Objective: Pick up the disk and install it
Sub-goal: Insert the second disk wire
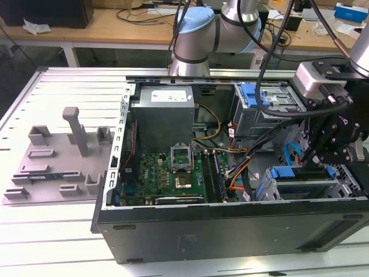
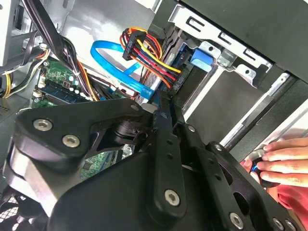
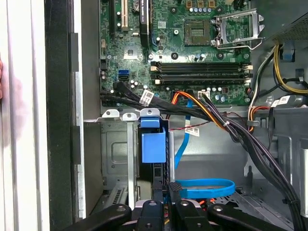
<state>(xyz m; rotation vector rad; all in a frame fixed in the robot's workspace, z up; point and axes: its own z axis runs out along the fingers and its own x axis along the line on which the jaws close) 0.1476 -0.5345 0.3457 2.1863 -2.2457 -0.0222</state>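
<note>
The claw [image 1: 330, 151] hung low inside the open computer case [image 1: 230, 231], at the drive cage [image 1: 305, 187], likely so the disk [image 3: 153, 147] could slide straight into its slot. The disk stood edge-on in the cage, showing mainly its bright blue carrier. Whether the claw gripped it could not be told.

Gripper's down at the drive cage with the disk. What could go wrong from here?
1. The blue cable loops right beside the gripper; it could snag or get pinched against the disk.
2. A person's hand is outside the case, well away from the gripper, but there is a pinch risk if it reaches in.
3. The black cable bundle runs past the drive cage and might catch.
</note>
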